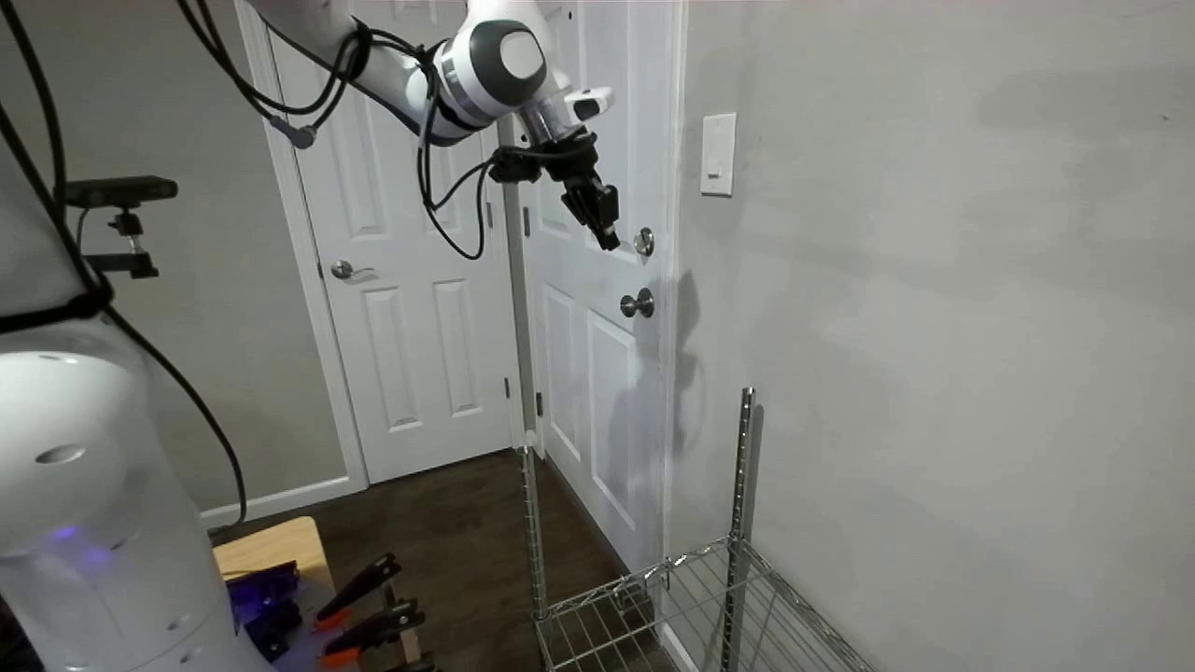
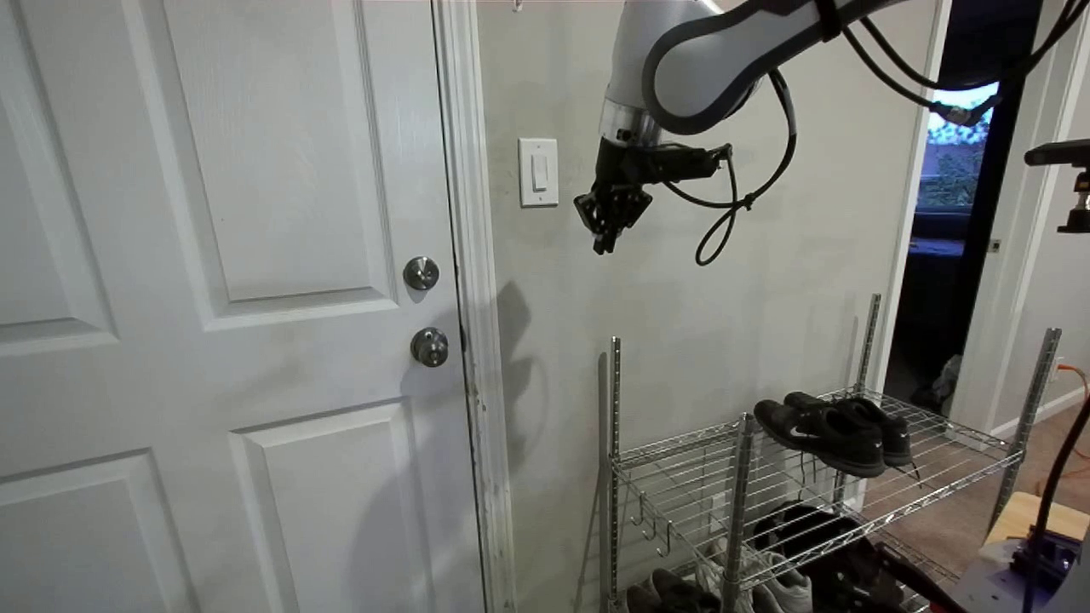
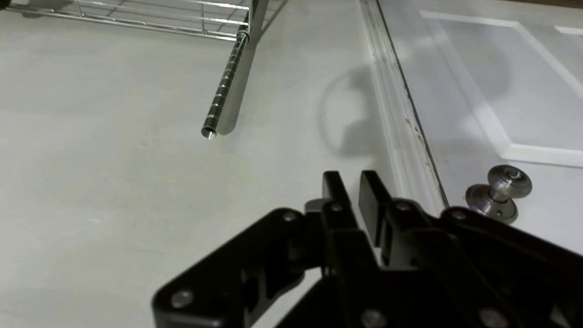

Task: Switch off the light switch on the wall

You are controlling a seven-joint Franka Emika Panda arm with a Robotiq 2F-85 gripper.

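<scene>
The light switch (image 1: 718,154) is a white upright plate with a small rocker, fixed to the light-grey wall (image 1: 934,327) beside the door frame. It also shows in an exterior view (image 2: 538,173) on the wall (image 2: 707,332) there. It is out of view in the wrist view, where the wall (image 3: 114,173) fills the left side. My gripper (image 1: 609,238) points down, apart from the wall. In an exterior view my gripper (image 2: 604,243) appears right of the switch and lower. In the wrist view the fingers (image 3: 350,177) stand a narrow gap apart with nothing between them.
A white door (image 1: 597,364) with a round knob (image 1: 638,303) and a deadbolt (image 1: 644,242) stands beside the switch. A wire shelf (image 2: 809,477) with upright posts stands against the wall below, with black shoes (image 2: 830,430) on it. A post (image 3: 223,91) shows in the wrist view.
</scene>
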